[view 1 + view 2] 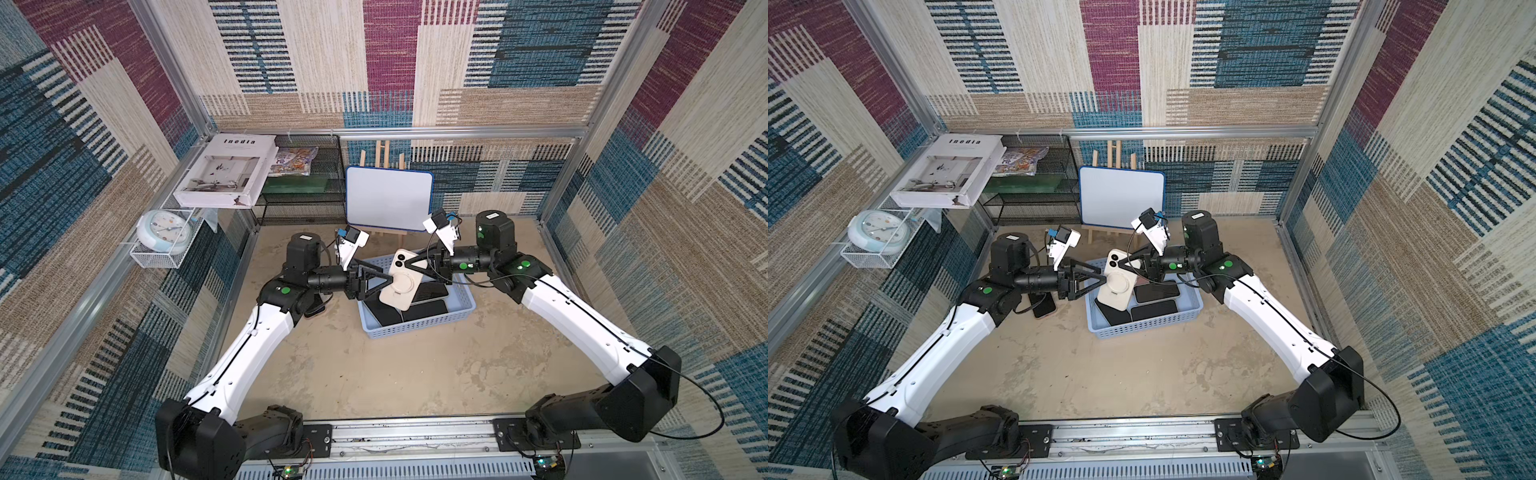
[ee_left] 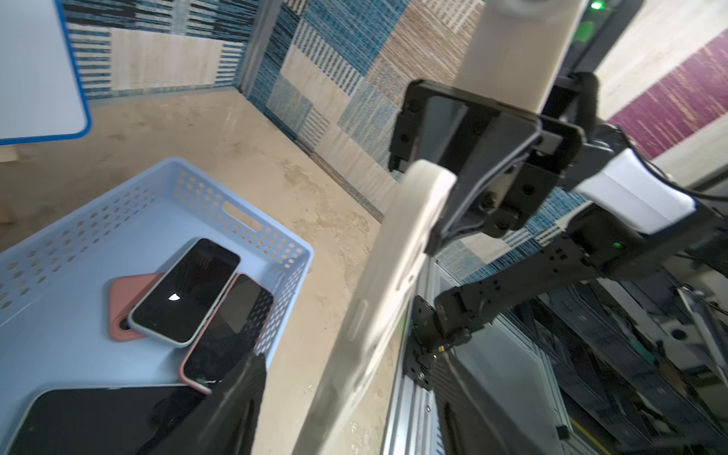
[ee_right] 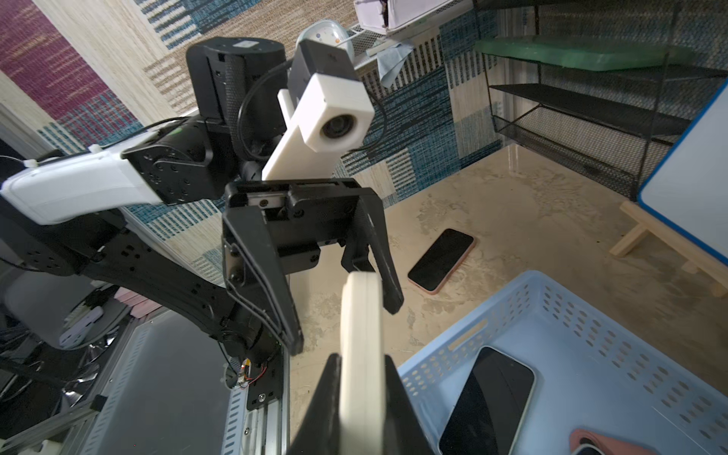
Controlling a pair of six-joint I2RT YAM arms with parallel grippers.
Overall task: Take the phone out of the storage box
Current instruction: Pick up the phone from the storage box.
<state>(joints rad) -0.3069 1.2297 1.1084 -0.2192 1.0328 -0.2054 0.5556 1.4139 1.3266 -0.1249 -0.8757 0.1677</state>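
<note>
Near the storage box (image 1: pixel 419 329), the right gripper (image 1: pixel 410 266) clamps a cream phone (image 1: pixel 404 289).

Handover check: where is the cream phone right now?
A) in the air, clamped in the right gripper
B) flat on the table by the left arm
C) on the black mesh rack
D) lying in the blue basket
A: the right gripper is shut on the cream phone, holding it on edge clear of the storage box, while the left gripper has its jaws open on either side of the phone's far end.
</note>
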